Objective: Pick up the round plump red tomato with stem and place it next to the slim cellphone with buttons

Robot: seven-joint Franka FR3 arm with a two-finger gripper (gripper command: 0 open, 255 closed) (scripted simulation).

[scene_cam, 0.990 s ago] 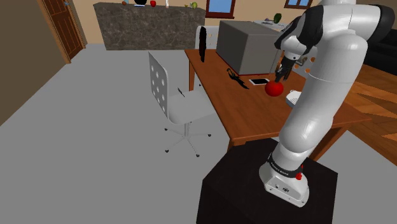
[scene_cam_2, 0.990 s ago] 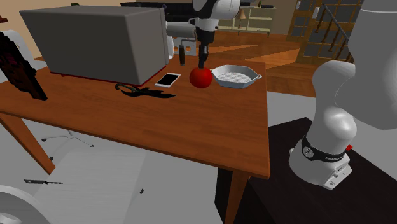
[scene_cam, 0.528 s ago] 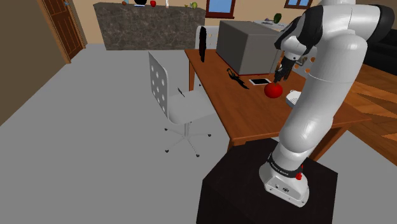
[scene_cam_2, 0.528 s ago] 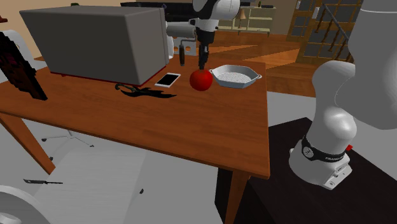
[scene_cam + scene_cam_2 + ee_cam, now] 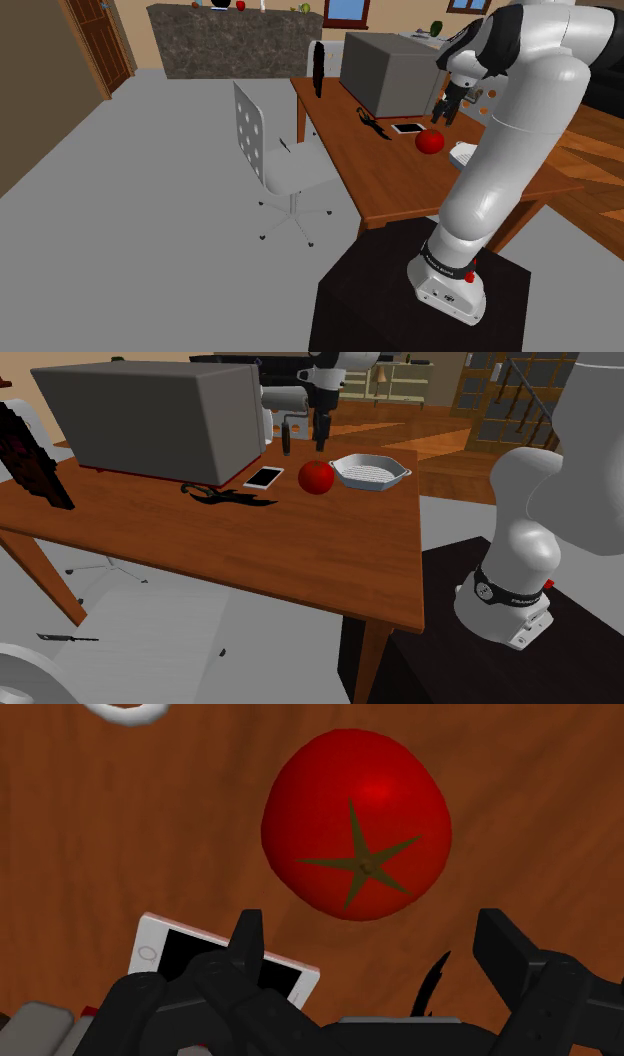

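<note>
Just beside a slim white-edged phone [image 5: 264, 477], a round red tomato [image 5: 316, 477] rests on the brown wooden tabletop [image 5: 250, 552], its green star-shaped stem pointing up. In the second exterior view the phone lies to the tomato's left and a shallow white dish [image 5: 370, 472] sits close on its right; a narrow strip of bare wood separates the fruit from each.

Above the tomato hangs the white arm's black pincer [image 5: 323, 434], clear of the fruit. The wrist view looks straight down on the tomato [image 5: 357, 824] and shows the two fingers [image 5: 248, 939] spread wide with nothing between them, so the pincer [image 5: 372, 919] is open and carries nothing. The phone's dark screen [image 5: 175, 949] shows partly behind one finger.

On the far side of the phone stands a large grey box [image 5: 150, 422], with a small flat black object [image 5: 225, 497] lying on the wood at its near edge. In the shoulder view the arm rises from its dark stand [image 5: 400, 310] at lower right and bends over the tabletop's right end, where the tomato [image 5: 430, 141] lies. A white swivel chair [image 5: 275, 165] stands on the grey floor at the left of the tabletop.
</note>
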